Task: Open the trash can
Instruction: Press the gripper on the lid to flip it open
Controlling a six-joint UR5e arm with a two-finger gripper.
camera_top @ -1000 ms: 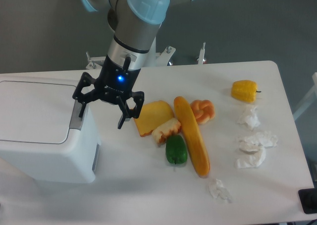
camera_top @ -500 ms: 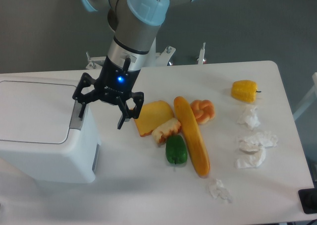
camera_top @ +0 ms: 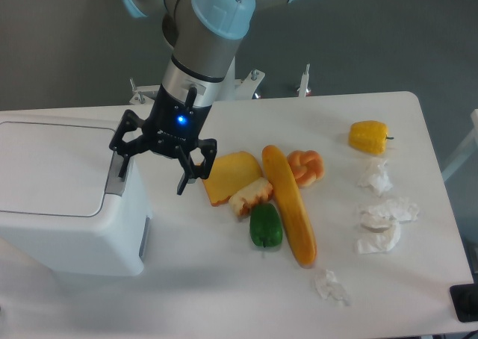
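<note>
**Claw poised at the bin's right edge**

I see the trash can (camera_top: pixel 63 197) at the left of the worktop (camera_top: pixel 224 294), its lid flat and closed. My claw (camera_top: pixel 152 176) hangs with its fingers spread apart, one fingertip over the grey push tab (camera_top: pixel 114 176), the other just off the bin's right side. A green pepper (camera_top: pixel 265 225) and a long bread loaf (camera_top: pixel 289 204) lie to the right.

The trash can (camera_top: pixel 63 204) in front of me is a big white boxy bin with rounded corners, standing upright at the table's left edge. Its flat lid lies closed, the grey push tab (camera_top: pixel 114 179) on its right rim.
</note>
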